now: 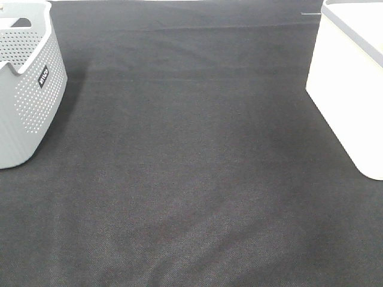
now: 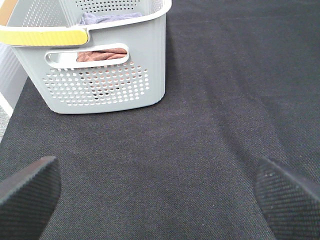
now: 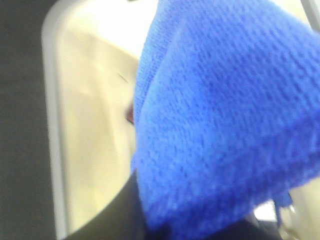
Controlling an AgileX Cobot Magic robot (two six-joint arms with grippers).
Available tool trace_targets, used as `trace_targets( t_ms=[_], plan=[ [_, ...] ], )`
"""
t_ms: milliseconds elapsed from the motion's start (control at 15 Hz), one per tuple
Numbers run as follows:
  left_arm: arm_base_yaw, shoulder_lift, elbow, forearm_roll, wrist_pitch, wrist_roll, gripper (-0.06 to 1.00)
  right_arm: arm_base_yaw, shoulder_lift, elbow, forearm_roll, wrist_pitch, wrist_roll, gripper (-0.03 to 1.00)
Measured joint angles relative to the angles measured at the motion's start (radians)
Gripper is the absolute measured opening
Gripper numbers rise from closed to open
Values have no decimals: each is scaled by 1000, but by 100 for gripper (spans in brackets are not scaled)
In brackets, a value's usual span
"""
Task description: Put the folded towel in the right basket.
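Note:
The folded towel (image 3: 220,115) is bright blue and fills most of the right wrist view. It hangs over the inside of the white right basket (image 3: 52,100), above the pale floor. My right gripper is shut on the towel and mostly hidden by it; one dark finger (image 3: 117,212) shows below the cloth. In the exterior high view the right basket (image 1: 350,89) stands at the right edge, and neither arm nor the towel shows. My left gripper (image 2: 160,200) is open and empty above the black cloth.
A grey perforated basket (image 1: 30,101) stands at the far left. In the left wrist view this basket (image 2: 105,85) has a yellow handle (image 2: 45,36) and holds a greyish cloth (image 2: 107,19) and a brown cloth (image 2: 100,54). A black cloth (image 1: 191,179) covers the table.

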Motion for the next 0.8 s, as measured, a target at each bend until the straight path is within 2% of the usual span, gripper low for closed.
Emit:
trace_targets(
  t_ms=[67,133,333,400,533,667,733,800],
  plan=[
    [0,0,0,0,0,0,98,-7,23,24,-17,5,-12,13],
    [0,0,0,0,0,0,98,-7,42,26,-18,5,-13,24],
    [0,0,0,0,0,0,98,-5,62,26,-17,4,-14,80],
    [0,0,0,0,0,0,98,-5,62,26,-17,4,-15,90],
    [0,0,0,0,0,0,98,19,62,26,-18,4,-11,97],
    [0,0,0,0,0,0,98,97,58,14,-46,5,-1,97],
    [0,0,0,0,0,0,98,97,58,14,-46,5,-1,97],
    [0,0,0,0,0,0,98,159,48,3,-70,2,15,97]
  ],
)
